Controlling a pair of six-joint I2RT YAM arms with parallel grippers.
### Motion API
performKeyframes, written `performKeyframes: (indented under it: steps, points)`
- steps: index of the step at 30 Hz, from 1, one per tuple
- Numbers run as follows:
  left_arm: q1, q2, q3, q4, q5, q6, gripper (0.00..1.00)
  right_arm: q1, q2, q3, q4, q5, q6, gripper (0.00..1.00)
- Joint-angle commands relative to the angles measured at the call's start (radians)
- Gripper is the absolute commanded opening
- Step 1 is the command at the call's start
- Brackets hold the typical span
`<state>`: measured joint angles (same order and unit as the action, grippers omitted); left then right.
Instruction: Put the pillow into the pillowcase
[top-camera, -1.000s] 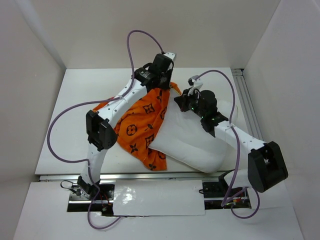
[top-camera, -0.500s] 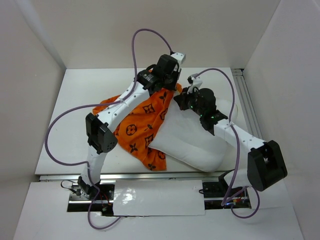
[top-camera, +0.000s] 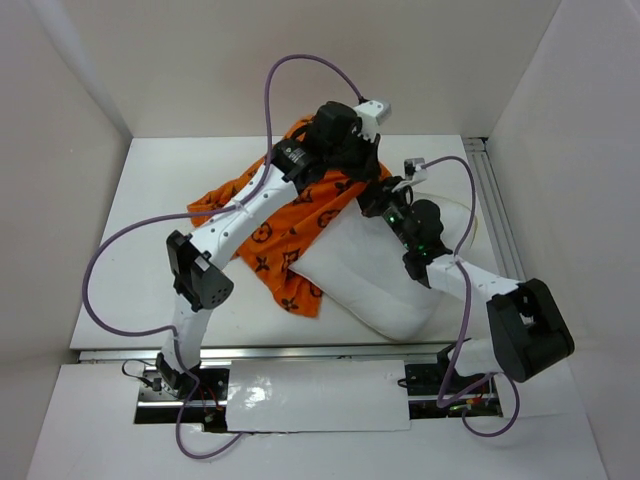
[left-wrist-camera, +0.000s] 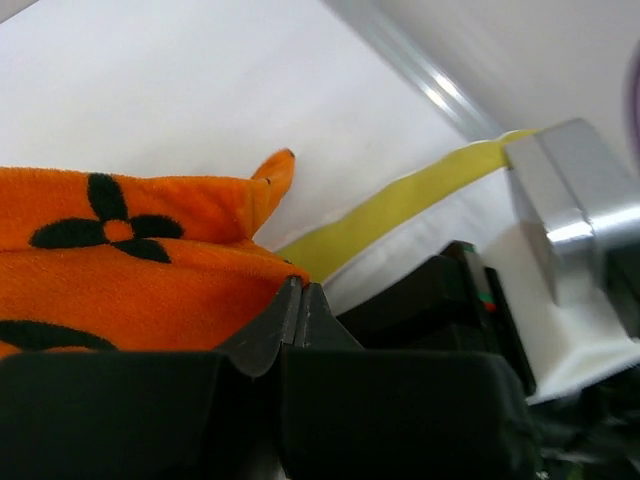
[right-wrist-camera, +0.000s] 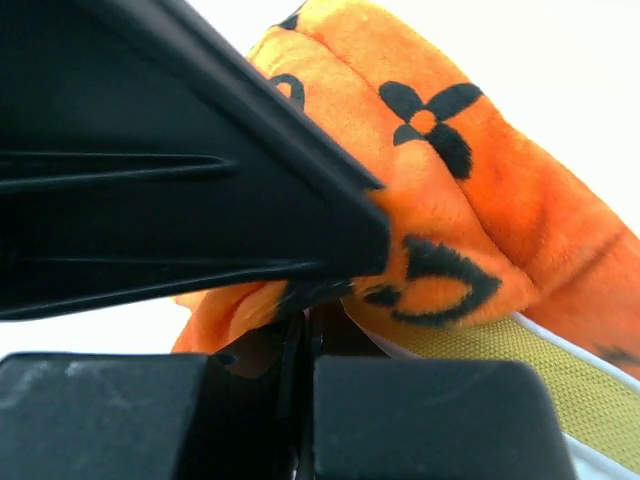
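Observation:
The orange pillowcase (top-camera: 285, 215) with dark motifs lies across the table's middle. Its far end is lifted over the far corner of the white pillow (top-camera: 375, 275). My left gripper (top-camera: 352, 158) is shut on the pillowcase's edge (left-wrist-camera: 150, 260) at the far centre. The pillow's yellow seam (left-wrist-camera: 390, 205) runs just beyond it. My right gripper (top-camera: 388, 200) is right beside it, shut at the pillow's far corner, where the yellow seam (right-wrist-camera: 520, 365) leads into the jaws. Orange fabric (right-wrist-camera: 450, 170) drapes over its tips (right-wrist-camera: 308, 322). The left gripper's dark body hides part of them.
A metal rail (top-camera: 495, 215) runs along the table's right side. White walls close in the table at the back and both sides. Purple cables (top-camera: 130, 250) loop over the left of the table and above the arms.
My left gripper has moved right and up, lifting the pillowcase's edge over the pillow's far corner. My right gripper has risen slightly.

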<state>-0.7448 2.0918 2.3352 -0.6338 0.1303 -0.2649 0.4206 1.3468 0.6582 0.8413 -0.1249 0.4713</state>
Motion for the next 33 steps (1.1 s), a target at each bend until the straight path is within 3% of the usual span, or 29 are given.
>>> performKeyframes:
  steps: [1,4,6,11,16,20,21,22,23,26,28,30,33]
  points:
    - [-0.057,-0.104,0.004,0.146,0.29,-0.045,0.0,-0.002,0.003,-0.015,0.404,0.054,0.121,0.0]
    - [-0.057,-0.104,-0.02,0.184,0.368,-0.072,0.0,-0.013,0.081,-0.029,0.469,0.082,0.182,0.0]
    - [-0.057,-0.081,-0.01,0.184,0.368,-0.073,0.0,-0.051,0.133,0.009,0.479,0.015,0.191,0.0]
    - [-0.034,-0.016,-0.01,0.175,0.415,-0.129,0.0,-0.104,0.259,0.133,0.332,-0.111,0.216,0.0]
    - [-0.014,0.045,-0.034,0.151,0.333,-0.117,0.0,-0.146,0.293,0.161,0.328,-0.199,0.23,0.03]
    - [0.022,0.102,-0.004,0.114,0.287,-0.14,0.0,-0.183,0.304,0.192,0.111,-0.26,0.221,0.26]
    - [0.038,0.115,-0.013,0.124,0.287,-0.157,0.0,-0.21,0.304,0.219,0.04,-0.278,0.254,0.34]
    - [0.048,0.116,-0.013,0.14,0.287,-0.166,0.0,-0.21,0.304,0.228,-0.029,-0.303,0.254,0.5]
    - [0.067,0.131,-0.013,0.14,0.296,-0.177,0.0,-0.21,0.292,0.228,-0.167,-0.303,0.254,0.54]
    - [0.085,0.154,-0.013,0.189,0.278,-0.217,0.0,-0.22,0.264,0.25,-0.333,-0.276,0.224,0.62]
    - [0.11,0.166,-0.013,0.209,0.244,-0.238,0.0,-0.22,0.23,0.264,-0.465,-0.243,0.172,0.9]
    - [0.122,0.191,-0.002,0.218,0.259,-0.247,0.0,-0.22,0.191,0.277,-0.578,-0.185,0.132,1.0]
    - [0.122,0.203,0.007,0.232,0.27,-0.266,0.0,-0.22,0.132,0.302,-0.694,-0.081,0.066,1.0]
